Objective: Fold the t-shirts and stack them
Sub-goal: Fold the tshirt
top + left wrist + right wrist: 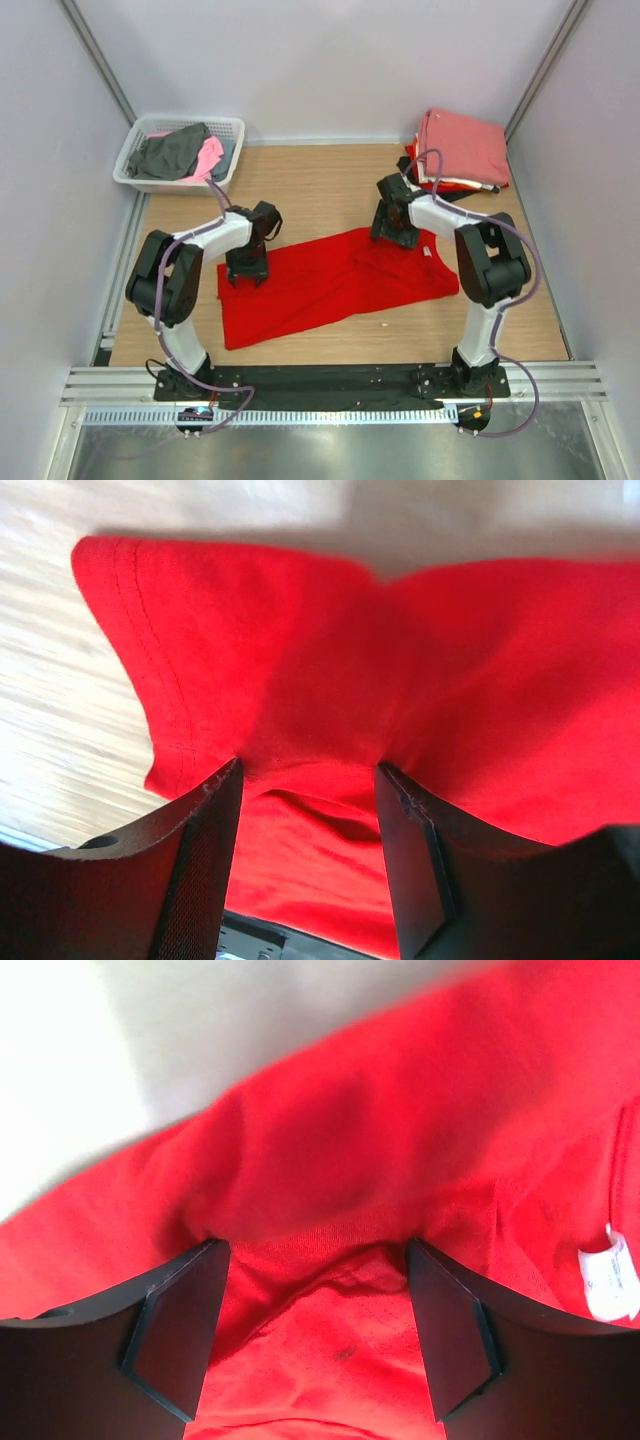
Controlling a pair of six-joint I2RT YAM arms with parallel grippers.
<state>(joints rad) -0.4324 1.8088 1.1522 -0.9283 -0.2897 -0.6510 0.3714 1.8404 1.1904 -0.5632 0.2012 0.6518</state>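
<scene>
Fingers [180,1330] straddle the red t-shirt [400,1140]; right wrist and top views show its label [608,1275].

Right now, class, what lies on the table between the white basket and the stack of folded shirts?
Bare wooden table: nothing lies between the white basket and the folded stack. The top view shows it.

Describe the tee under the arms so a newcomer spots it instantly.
On the wooden table, between the basket back left and the folded stack back right, one tee lies mid-table. It alone is spread out, bright red, with a white neck label.
</scene>
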